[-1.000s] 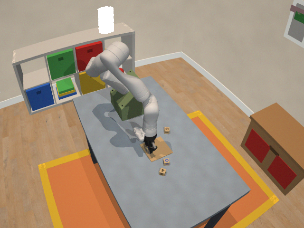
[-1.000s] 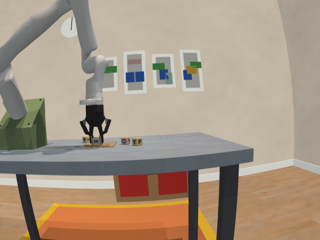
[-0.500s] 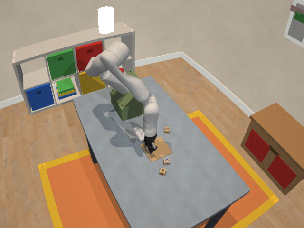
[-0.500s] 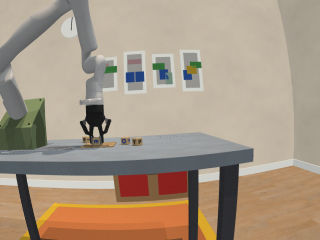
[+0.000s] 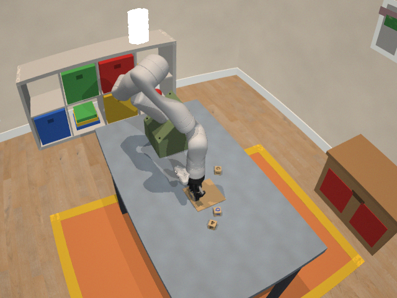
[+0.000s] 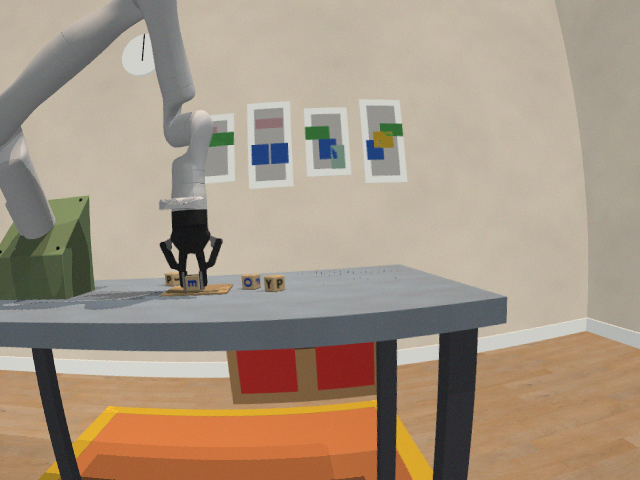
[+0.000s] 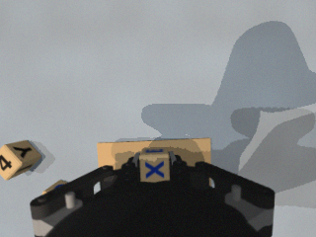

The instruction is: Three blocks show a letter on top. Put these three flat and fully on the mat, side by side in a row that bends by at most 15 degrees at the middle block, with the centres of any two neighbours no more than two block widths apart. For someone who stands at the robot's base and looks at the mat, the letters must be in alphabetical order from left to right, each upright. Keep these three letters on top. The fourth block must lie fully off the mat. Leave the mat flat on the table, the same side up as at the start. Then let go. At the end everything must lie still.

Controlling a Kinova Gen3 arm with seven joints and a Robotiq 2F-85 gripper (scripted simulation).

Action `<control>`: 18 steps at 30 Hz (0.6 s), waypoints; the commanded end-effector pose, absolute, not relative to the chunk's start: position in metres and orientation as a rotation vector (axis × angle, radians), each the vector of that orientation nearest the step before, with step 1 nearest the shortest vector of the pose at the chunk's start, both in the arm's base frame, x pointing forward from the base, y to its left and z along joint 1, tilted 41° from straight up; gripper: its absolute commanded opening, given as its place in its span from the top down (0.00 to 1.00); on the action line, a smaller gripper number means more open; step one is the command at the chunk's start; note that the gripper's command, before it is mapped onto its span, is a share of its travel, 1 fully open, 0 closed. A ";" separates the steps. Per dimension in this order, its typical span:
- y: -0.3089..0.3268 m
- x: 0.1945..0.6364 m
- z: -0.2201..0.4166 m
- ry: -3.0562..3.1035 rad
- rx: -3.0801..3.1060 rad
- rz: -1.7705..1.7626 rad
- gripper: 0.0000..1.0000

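My gripper point(image 5: 196, 193) is shut on a wooden block with a blue X on top point(image 7: 155, 169). It holds the block low on the brown mat point(image 5: 205, 194), near the mat's left part; in the side view the block point(image 6: 192, 282) rests on or just above the mat point(image 6: 199, 292). A block with a G on top point(image 5: 218, 169) lies on the table beyond the mat. A block with a blue O on top point(image 5: 217, 210) lies just off the mat's near edge. A tilted block with dark marks point(image 5: 211, 224) lies nearer still; it also shows in the wrist view point(image 7: 18, 159).
The green robot base point(image 5: 165, 135) stands at the table's back. A shelf with coloured bins point(image 5: 86, 89) stands behind the table, and a brown cabinet point(image 5: 362, 192) to the right.
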State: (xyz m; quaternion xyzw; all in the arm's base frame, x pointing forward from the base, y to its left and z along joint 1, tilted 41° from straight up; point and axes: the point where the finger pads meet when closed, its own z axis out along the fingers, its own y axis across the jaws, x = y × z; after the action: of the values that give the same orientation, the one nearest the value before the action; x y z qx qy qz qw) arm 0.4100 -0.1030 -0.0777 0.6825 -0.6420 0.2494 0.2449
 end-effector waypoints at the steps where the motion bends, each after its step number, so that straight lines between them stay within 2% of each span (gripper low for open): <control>1: -0.102 0.411 -0.077 -1.753 1.865 0.682 0.74; 18: -0.104 0.411 -0.080 -1.753 1.865 0.682 0.74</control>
State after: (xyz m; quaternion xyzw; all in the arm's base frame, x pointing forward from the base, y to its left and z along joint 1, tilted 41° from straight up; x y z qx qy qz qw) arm 0.4105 -0.1046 -0.0796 0.6825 -0.6421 0.2496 0.2442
